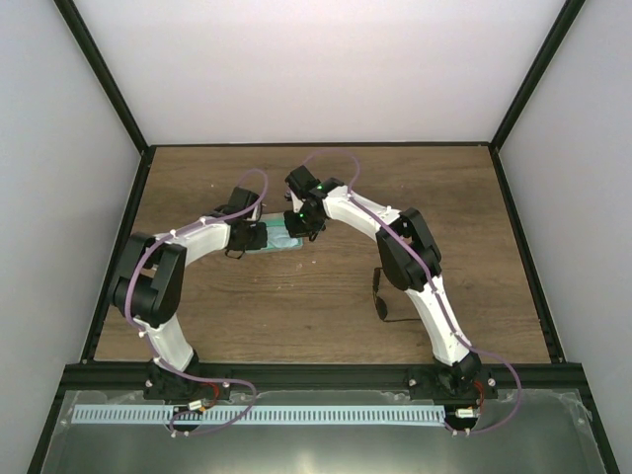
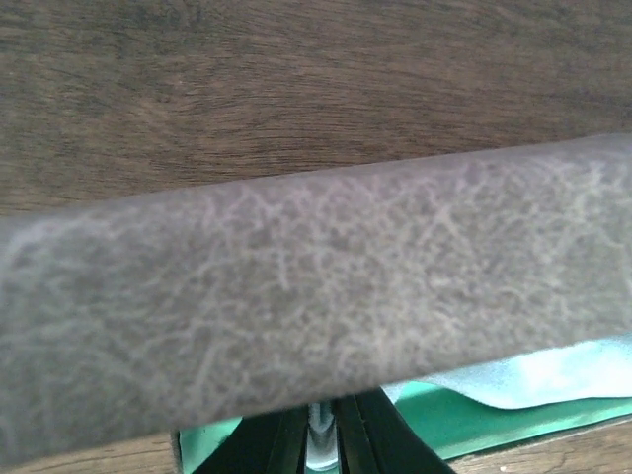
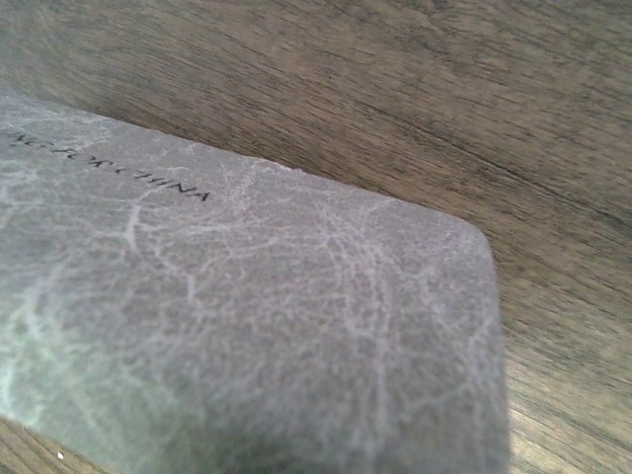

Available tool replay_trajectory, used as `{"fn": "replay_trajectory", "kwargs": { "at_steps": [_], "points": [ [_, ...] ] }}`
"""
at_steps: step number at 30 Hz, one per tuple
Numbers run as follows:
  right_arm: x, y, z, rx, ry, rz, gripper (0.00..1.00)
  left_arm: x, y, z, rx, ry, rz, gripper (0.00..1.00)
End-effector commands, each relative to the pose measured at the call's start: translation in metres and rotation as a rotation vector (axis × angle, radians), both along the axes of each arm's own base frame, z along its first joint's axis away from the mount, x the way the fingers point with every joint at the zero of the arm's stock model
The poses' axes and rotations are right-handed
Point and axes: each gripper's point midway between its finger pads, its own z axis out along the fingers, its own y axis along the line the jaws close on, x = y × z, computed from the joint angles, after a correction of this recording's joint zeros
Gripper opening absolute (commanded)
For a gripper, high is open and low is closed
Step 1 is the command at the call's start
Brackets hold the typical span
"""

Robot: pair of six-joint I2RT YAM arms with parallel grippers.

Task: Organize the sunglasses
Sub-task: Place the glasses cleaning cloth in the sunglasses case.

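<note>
The sunglasses lie on the wooden table right of centre, beside my right arm's forearm, apart from both grippers. The grey case with green inside lies at the table's middle, with a light blue cloth in it. My left gripper is at the case's left end; in the left wrist view its black fingers stand close together on a thin pale edge under the grey lid. My right gripper is at the case's far right side. The lid covers the lower left of the right wrist view and hides its fingers.
Black frame posts and pale walls enclose the table on three sides. Purple cables loop above both arms. A metal rail runs along the near edge.
</note>
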Motion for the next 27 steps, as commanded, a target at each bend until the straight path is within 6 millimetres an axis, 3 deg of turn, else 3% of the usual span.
{"fn": "replay_trajectory", "kwargs": {
  "at_steps": [1, 7, 13, 21, 27],
  "points": [
    [0.005, 0.005, 0.008, 0.003, -0.022, 0.010, 0.06, 0.006, 0.002, 0.000, 0.013, -0.014, -0.004, 0.14],
    [0.006, 0.007, 0.014, 0.017, -0.034, 0.013, 0.15, 0.004, 0.001, 0.002, 0.007, -0.021, -0.010, 0.23],
    [0.007, 0.010, 0.021, 0.034, -0.040, 0.014, 0.15, 0.005, 0.003, 0.005, 0.013, -0.035, -0.003, 0.37],
    [0.012, 0.006, 0.043, 0.034, -0.095, -0.006, 0.16, 0.009, -0.001, 0.029, 0.016, -0.079, -0.029, 0.41],
    [0.010, 0.000, 0.049, 0.016, -0.106, -0.029, 0.24, 0.010, 0.003, 0.049, 0.035, -0.120, -0.028, 0.42]
  ]
}}
